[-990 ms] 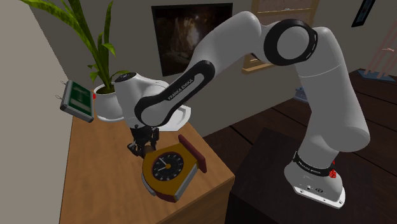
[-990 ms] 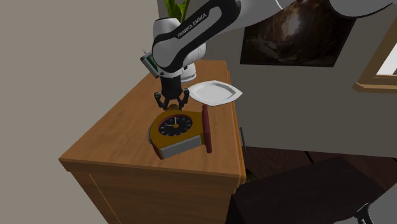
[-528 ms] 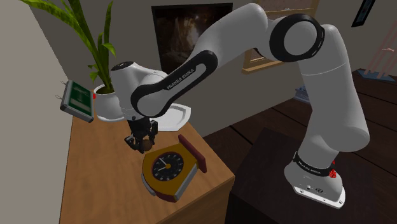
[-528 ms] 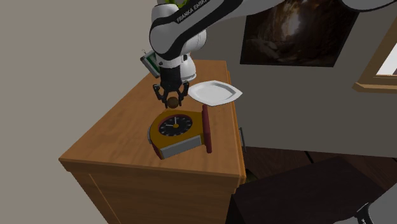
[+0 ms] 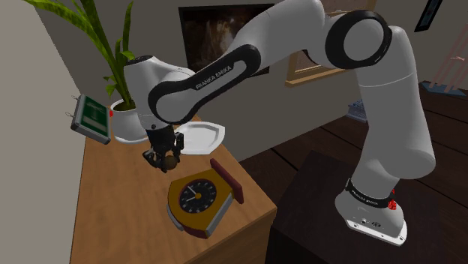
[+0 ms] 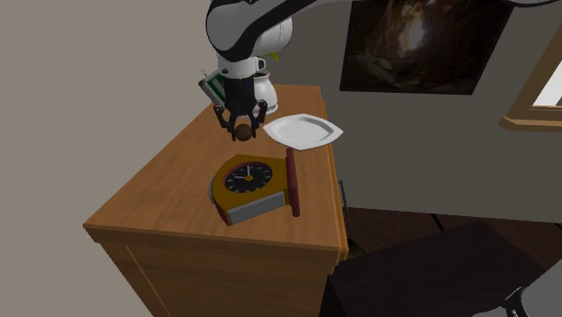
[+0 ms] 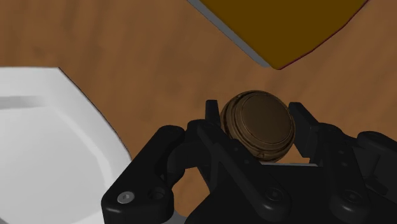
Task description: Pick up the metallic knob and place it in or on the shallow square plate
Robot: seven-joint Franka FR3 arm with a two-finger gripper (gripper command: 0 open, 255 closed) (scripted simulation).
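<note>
A round, dull brown metallic knob (image 7: 258, 123) sits clasped between my black fingers, and my gripper (image 7: 257, 116) is shut on it. The gripper (image 5: 166, 159) with the knob (image 5: 171, 160) hangs above the wooden cabinet top, just off the near rim of the white shallow square plate (image 5: 204, 136). In the second exterior view the knob (image 6: 243, 133) hangs left of the plate (image 6: 304, 130), lifted off the wood. From the wrist, the plate (image 7: 51, 159) lies beside the gripper, close to one finger.
A brown clock on a grey base with a dark red slab (image 5: 196, 196) lies on the cabinet (image 6: 162, 194) near its front. A white pot with a green plant (image 5: 124, 112) and a green device (image 5: 91, 116) stand at the back. The cabinet edge drops to dark floor.
My gripper has risen from beside the clock with the knob in it and moved back toward the plant and the plate. The clock and plate have not moved.
</note>
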